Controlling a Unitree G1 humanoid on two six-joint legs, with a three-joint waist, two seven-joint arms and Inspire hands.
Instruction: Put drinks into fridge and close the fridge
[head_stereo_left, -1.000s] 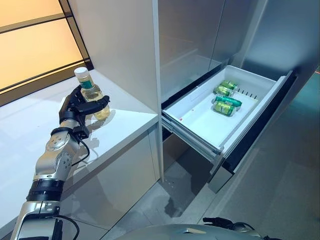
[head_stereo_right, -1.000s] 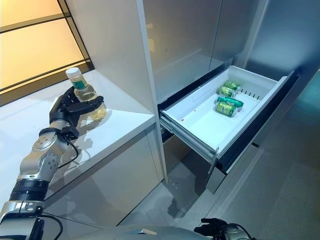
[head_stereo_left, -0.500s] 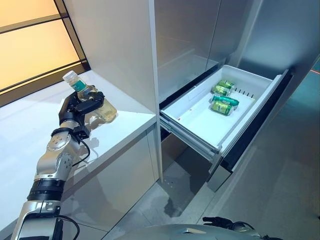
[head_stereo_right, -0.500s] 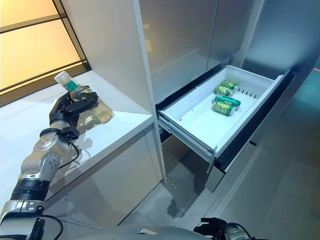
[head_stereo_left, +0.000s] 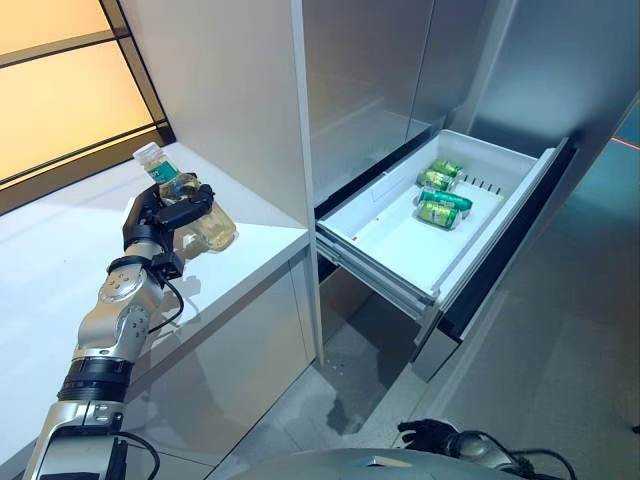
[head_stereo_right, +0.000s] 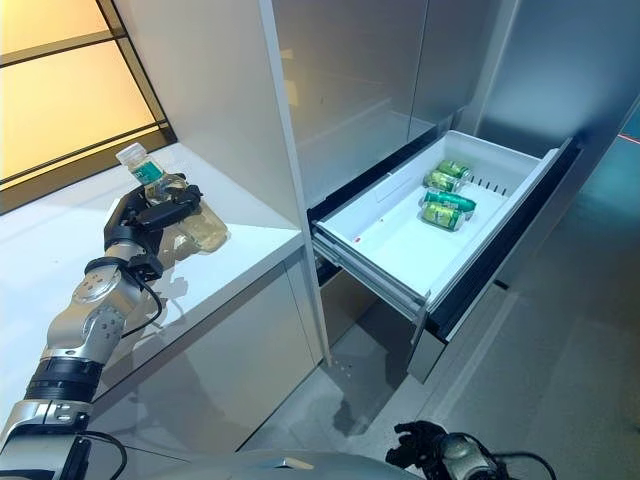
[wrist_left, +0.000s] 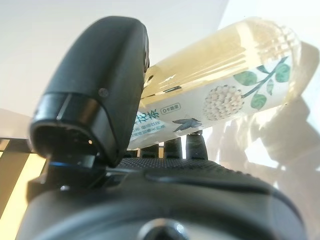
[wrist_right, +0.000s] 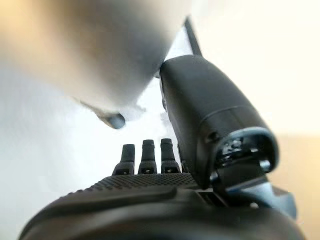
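Observation:
My left hand is shut on a clear bottle of pale yellow drink with a white cap and a green label. It holds the bottle tilted, cap up and away, just over the white counter. In the left wrist view the thumb lies across the bottle. The white fridge drawer stands pulled open to the right, with green cans lying at its far end. My right hand hangs low at the bottom edge, its fingers relaxed and empty.
A tall white cabinet wall stands between the counter and the fridge. Grey fridge doors rise above the drawer. The drawer's dark front juts out over the grey floor. An amber window lies behind the counter.
The bottle has gone from upright to tilted in my left hand. The view has shifted a little. My right hand shows more at the bottom edge.

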